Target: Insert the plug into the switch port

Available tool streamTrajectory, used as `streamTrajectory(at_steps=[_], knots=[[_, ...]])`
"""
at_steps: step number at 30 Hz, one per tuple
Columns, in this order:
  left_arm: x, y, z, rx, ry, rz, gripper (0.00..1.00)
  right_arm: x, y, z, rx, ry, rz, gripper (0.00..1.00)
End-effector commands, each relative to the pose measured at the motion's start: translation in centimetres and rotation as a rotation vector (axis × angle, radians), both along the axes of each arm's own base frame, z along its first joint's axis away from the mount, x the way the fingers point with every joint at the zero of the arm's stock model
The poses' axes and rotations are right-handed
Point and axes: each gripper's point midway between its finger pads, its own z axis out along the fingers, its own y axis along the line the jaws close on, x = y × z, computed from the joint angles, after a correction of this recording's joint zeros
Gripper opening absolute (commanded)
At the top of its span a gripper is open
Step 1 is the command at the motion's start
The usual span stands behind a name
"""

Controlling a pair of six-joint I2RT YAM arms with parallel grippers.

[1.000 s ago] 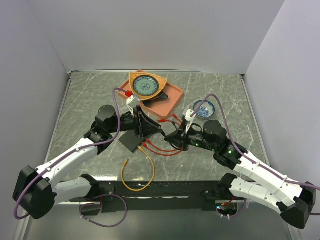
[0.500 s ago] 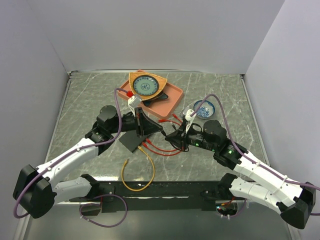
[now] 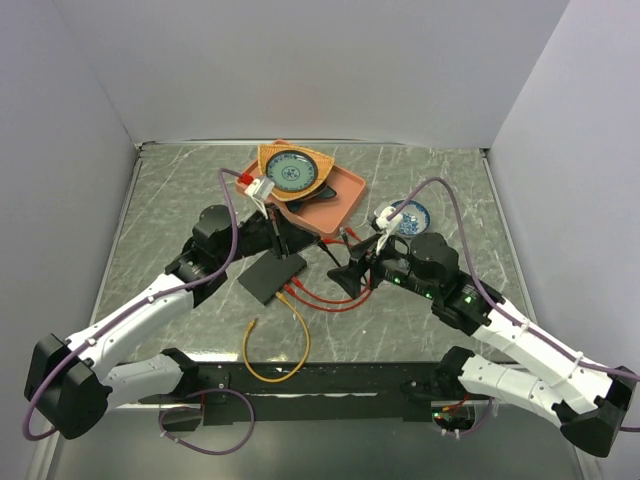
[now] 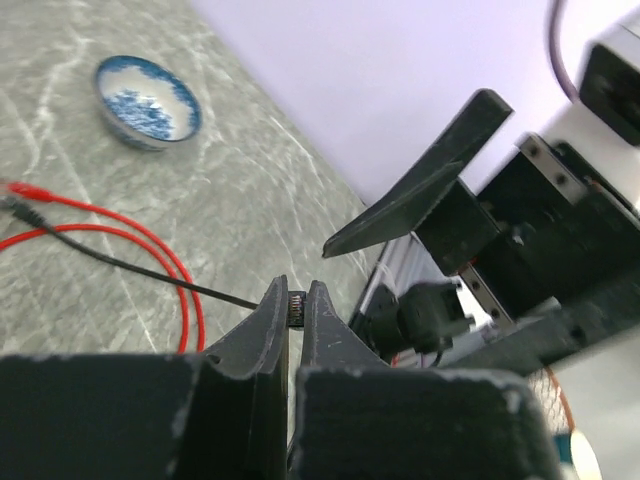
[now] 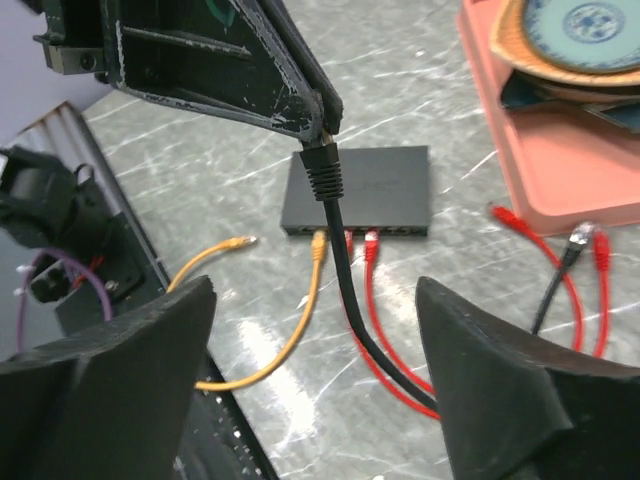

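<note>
Plug (image 5: 322, 172), clenched in your left gripper (image 4: 296, 300), hangs well away from the switch (image 5: 370, 185), which lies flat on the grey marbled table (image 3: 440, 180). Your right gripper (image 5: 312, 290) stands released; plain white walls (image 3: 320, 70) enclose the table.

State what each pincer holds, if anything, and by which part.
The left pincer grips the black cable by its plug; the right pincer is open and holds nothing.

Left wrist view: just a sliver of the plug (image 4: 296, 304) peeks between the pinched fingers of the left gripper (image 4: 296, 292) — from above, ports on the switch (image 3: 272, 277) are too small to tell, and the orange tray (image 5: 560, 160) sits fully in frame.
</note>
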Motion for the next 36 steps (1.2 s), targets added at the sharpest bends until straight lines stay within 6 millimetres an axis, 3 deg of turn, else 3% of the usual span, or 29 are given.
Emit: streamTrajectory(at_steps=[1, 7, 16, 19, 23, 31, 36], knots=[[1.6, 0.9, 2.9, -0.055, 0.060, 0.135, 0.01, 1.7, -0.2, 3.1, 0.023, -0.057, -0.068, 0.98], [2.7, 1.5, 2.3, -0.061, 0.176, 0.228, 0.01, 3.5, 0.4, 3.5, -0.016, -0.056, -0.115, 0.99], [3.4, 1.8, 1.7, -0.064, 0.209, 0.276, 0.01, 6.2, 1.0, 3.7, -0.043, -0.071, -0.211, 0.98], [3.8, 1.8, 1.2, -0.049, 0.216, 0.287, 0.01, 6.2, 1.4, 3.7, -0.042, -0.077, -0.206, 0.89], [3.8, 1.5, 0.9, -0.044, 0.219, 0.273, 0.01, 6.1, 2.1, 3.5, -0.047, -0.089, -0.185, 0.87], [4.0, 1.3, 0.4, -0.023, 0.220, 0.271, 0.01, 6.4, 3.7, 2.4, -0.096, -0.085, -0.168, 0.60], [4.0, 1.2, 0.4, -0.018, 0.218, 0.260, 0.01, 6.5, 4.2, 2.1, -0.108, -0.078, -0.166, 0.50]])
